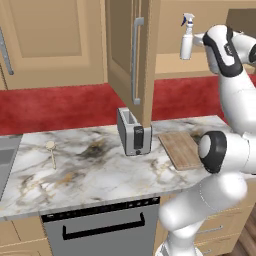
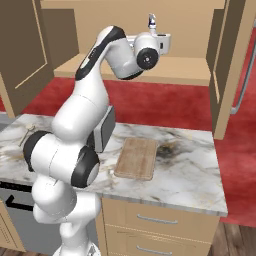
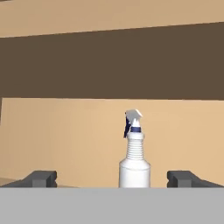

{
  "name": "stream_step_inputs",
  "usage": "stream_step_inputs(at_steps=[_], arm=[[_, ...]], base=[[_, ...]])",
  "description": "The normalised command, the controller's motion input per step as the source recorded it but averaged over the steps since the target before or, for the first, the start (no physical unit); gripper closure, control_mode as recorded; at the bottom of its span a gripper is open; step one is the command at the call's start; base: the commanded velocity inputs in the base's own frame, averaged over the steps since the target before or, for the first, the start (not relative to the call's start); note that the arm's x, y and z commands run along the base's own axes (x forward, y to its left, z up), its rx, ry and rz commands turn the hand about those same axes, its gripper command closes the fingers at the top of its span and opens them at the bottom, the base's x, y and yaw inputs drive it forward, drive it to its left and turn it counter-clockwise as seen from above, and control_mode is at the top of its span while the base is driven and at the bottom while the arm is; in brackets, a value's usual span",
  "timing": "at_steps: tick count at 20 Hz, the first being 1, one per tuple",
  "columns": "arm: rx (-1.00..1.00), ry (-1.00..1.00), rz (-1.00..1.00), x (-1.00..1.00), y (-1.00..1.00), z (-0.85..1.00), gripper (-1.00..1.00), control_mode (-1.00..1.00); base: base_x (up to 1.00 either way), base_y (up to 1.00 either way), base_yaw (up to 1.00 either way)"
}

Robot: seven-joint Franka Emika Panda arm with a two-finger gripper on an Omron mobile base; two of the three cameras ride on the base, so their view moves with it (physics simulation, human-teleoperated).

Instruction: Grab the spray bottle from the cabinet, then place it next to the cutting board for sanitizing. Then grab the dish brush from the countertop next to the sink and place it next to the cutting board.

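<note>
The spray bottle [image 3: 134, 162] stands upright on the bare wooden shelf of the open cabinet [image 1: 172, 65], white with a blue-grey trigger head. My gripper [image 3: 112, 179] faces it, open, with a dark fingertip [image 3: 42, 178] on each side and the bottle ahead between them, untouched. In the left base view the spray bottle [image 1: 186, 37] stands just left of my raised hand. The cutting board [image 1: 180, 149] lies flat on the marble countertop [image 1: 100, 170], right of the toaster. The dish brush [image 1: 51, 150] lies on the countertop's left part, near the sink [image 1: 5, 160].
A silver toaster [image 1: 134, 132] stands mid-counter under the open cabinet door [image 1: 131, 55] with its long grey handle. A second open door [image 2: 227, 65] hangs at the right. A dishwasher [image 1: 100, 227] sits below the counter, with drawers [image 2: 155, 220] to the right.
</note>
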Motion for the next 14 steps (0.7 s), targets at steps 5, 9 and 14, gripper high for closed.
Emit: stream_step_inputs(at_steps=[5, 9, 14], arm=[[0.03, 0.16, 0.0, 0.2, -0.15, 0.0, -1.0, -1.0], [0.0, 0.12, 0.0, 0.39, 0.0, 0.0, -1.0, -1.0], [0.0, 0.04, 0.0, 0.3, -0.12, 0.0, -1.0, -1.0]], base=[[0.0, 0.0, 0.0], [0.0, 0.0, 0.0], [0.0, 0.0, 0.0]])
